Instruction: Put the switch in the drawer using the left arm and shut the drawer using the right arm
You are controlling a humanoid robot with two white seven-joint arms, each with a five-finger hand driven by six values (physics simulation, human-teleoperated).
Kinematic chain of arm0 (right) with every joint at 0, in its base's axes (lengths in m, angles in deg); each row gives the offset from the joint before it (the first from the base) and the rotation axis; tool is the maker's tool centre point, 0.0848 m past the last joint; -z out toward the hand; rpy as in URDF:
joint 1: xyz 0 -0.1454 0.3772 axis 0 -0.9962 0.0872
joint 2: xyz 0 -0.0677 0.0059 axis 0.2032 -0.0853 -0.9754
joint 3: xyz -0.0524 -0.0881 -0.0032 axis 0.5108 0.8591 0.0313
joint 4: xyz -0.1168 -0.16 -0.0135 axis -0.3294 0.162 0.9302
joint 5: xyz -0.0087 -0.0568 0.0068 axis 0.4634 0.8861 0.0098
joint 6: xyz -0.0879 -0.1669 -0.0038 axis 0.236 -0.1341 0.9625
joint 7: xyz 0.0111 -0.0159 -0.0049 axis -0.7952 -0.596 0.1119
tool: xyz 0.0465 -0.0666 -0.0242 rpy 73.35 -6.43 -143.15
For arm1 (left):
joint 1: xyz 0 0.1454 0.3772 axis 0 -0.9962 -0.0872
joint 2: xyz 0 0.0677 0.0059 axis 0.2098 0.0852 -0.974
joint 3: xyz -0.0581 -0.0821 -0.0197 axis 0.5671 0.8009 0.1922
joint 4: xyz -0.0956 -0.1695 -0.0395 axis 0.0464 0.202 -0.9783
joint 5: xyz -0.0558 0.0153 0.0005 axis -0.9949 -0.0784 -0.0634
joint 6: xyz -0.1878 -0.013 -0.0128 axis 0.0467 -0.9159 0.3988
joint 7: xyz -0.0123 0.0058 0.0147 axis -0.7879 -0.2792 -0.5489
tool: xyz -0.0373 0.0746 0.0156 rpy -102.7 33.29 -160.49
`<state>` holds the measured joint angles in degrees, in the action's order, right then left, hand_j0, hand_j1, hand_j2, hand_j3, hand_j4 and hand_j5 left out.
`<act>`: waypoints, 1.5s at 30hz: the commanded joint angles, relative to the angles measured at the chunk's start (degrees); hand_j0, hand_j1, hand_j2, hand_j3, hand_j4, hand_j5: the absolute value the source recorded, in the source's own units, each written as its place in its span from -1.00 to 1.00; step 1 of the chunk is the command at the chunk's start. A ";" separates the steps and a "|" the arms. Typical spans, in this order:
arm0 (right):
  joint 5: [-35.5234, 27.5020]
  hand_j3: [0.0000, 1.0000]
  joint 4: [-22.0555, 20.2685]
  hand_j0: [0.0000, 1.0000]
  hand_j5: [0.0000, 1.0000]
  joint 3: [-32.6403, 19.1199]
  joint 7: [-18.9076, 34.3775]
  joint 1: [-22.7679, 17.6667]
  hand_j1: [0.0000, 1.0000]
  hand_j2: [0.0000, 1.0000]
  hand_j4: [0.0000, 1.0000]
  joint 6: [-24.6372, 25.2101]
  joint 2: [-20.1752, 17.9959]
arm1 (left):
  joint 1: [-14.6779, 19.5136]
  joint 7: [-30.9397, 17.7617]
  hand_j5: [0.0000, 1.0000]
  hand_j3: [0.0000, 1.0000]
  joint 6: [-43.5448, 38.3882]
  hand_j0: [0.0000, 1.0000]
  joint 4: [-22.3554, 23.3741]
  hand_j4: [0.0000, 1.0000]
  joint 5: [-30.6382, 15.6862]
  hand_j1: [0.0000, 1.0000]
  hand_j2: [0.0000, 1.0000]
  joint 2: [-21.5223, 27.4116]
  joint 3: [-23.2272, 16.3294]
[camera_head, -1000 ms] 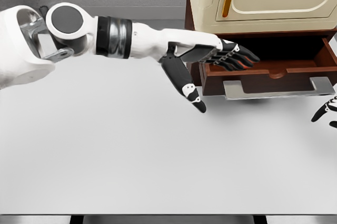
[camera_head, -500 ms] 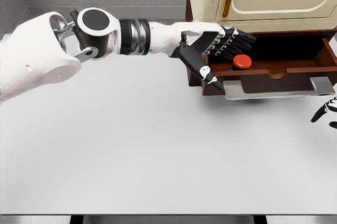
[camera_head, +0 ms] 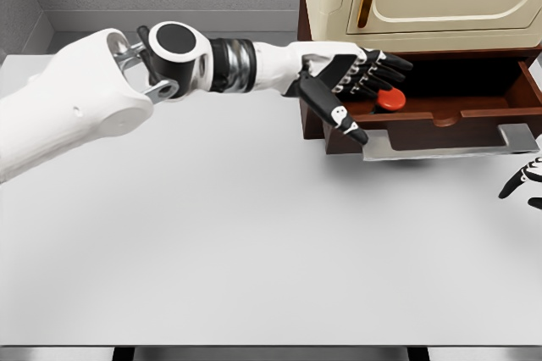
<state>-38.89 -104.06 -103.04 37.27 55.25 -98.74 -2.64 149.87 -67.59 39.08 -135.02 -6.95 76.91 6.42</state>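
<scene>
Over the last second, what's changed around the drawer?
The left hand opened and let go of the red switch, which now lies in the open drawer; the left arm drew back slightly. The drawer stayed open, and the right hand stayed at the right edge.

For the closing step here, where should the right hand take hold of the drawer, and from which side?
Probably the flat metal handle across the drawer front. It sticks out toward the robot and the drawer stands open, so the right hand, at the right edge, could come from the near side and push it inward, once the left hand clears.
</scene>
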 commanded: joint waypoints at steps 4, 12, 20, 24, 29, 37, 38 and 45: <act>-0.40 0.14 -0.02 0.14 0.14 0.10 -0.02 0.00 0.14 0.14 0.14 0.17 -0.06 | -0.27 -0.02 1.00 1.00 -0.08 1.00 1.43 1.00 0.65 1.00 1.00 -1.44 -0.46; -0.40 0.14 -0.02 0.14 0.14 0.01 -0.02 0.00 0.14 0.14 0.14 0.17 -0.06 | -0.27 -0.37 1.00 1.00 -0.08 1.00 5.56 1.00 1.09 1.00 1.00 -5.40 -0.46; -0.40 0.14 -0.02 0.14 0.14 0.10 -0.02 0.00 0.14 0.14 0.14 0.17 -0.06 | -0.09 -0.73 1.00 1.00 0.10 1.00 14.88 1.00 5.04 1.00 1.00 -12.52 -0.28; -0.40 0.14 -0.02 0.14 0.14 0.10 -0.02 0.00 0.14 0.14 0.14 0.17 -0.06 | 0.00 -0.73 1.00 1.00 0.19 1.00 14.88 1.00 5.13 1.00 1.00 -12.69 -0.02; -0.40 0.13 -0.02 0.13 0.13 0.01 -0.02 0.09 0.13 0.13 0.13 0.17 -0.06 | 0.00 -0.73 1.00 1.00 0.36 1.00 15.14 1.00 6.62 1.00 1.00 -13.57 0.16; -0.40 0.13 -0.02 0.13 0.13 0.10 -0.02 0.09 0.13 0.13 0.13 0.17 -0.06 | -0.27 -3.45 1.00 1.00 0.54 1.00 19.89 1.00 10.93 1.00 1.00 -18.23 1.48; -0.40 0.13 -0.02 0.13 0.13 0.10 -0.02 0.09 0.13 0.13 0.13 0.17 -0.06 | -0.18 -3.98 1.00 1.00 0.54 1.00 19.89 1.00 10.93 1.00 1.00 -18.23 1.48; -0.40 0.11 -0.02 0.11 0.11 0.54 -0.02 0.53 0.11 0.11 0.11 0.17 -0.06 | 0.44 -7.05 1.00 1.00 0.19 1.00 19.80 1.00 11.02 1.00 1.00 -18.05 5.78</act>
<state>-38.90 -104.06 -102.61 37.26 55.86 -98.74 -2.64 150.57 -74.20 39.50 -115.33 3.82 58.85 11.16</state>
